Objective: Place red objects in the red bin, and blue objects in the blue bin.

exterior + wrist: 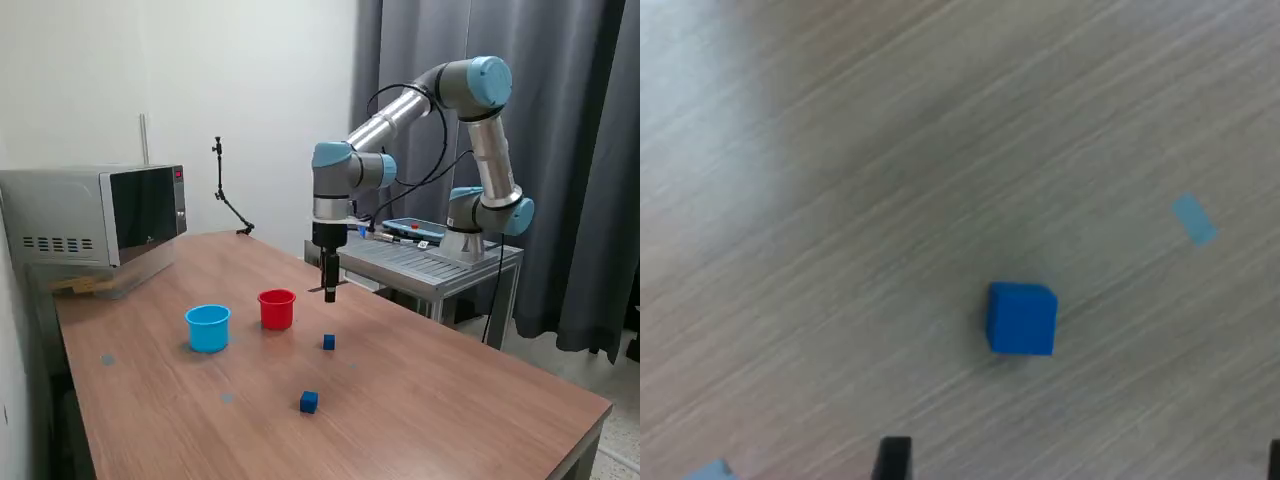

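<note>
I start at the exterior view's left. There sits a microwave [95, 215] at the back of the wooden table [450, 400]. Next comes the blue bin [208, 328], and just beside it, toward the exterior view's right, the red bin [277, 309]. I see no red cubes on the table, and I cannot see down into the cups.

A bit further right my gripper [329, 296] hangs in the air, pointing straight down. It holds nothing. In the wrist view I see one dark finger tip [894, 458] at one edge of the picture and a sliver of the other at the far corner, so I think the fingers are wide apart.

Under it, low on the table, is the farther blue cube. It lies almost straight below the gripper, a little nearer to the camera. The wrist view shows this cube [1021, 318] sitting between the two finger lines, but a bit ahead of them. It is turned only slightly.

The other blue cube [308, 402] lies nearer the front edge, well apart from the gripper.

I think my next job is to slide over a little, then go straight down.
</note>
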Motion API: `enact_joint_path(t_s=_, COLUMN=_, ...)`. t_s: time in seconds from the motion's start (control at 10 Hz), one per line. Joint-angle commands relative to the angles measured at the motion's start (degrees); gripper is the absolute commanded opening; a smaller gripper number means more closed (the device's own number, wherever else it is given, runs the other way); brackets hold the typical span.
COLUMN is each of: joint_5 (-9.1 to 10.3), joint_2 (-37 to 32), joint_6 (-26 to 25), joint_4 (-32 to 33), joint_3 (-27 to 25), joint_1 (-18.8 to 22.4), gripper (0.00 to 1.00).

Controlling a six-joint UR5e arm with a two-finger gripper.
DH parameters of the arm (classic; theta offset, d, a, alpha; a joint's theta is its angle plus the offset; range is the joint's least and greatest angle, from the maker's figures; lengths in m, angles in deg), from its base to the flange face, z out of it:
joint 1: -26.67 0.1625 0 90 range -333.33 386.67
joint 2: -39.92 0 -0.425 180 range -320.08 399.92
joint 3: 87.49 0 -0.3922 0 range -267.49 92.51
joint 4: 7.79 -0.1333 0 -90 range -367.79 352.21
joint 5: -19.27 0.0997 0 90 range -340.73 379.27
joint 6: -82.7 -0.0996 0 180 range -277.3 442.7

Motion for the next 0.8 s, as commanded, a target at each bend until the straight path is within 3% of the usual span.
enact_joint_path(t_s=0.0, joint_5=-0.33, joint_2=0.05, joint_6=-1.78, joint_4=5.33, joint_3=-2.63, joint_1=0.36, gripper=1.0)
enact_joint_path(t_s=0.7, joint_5=-0.51, joint_2=3.65, joint_6=-0.55, joint_4=15.28, joint_3=-7.47, joint_1=0.36, gripper=1.0)
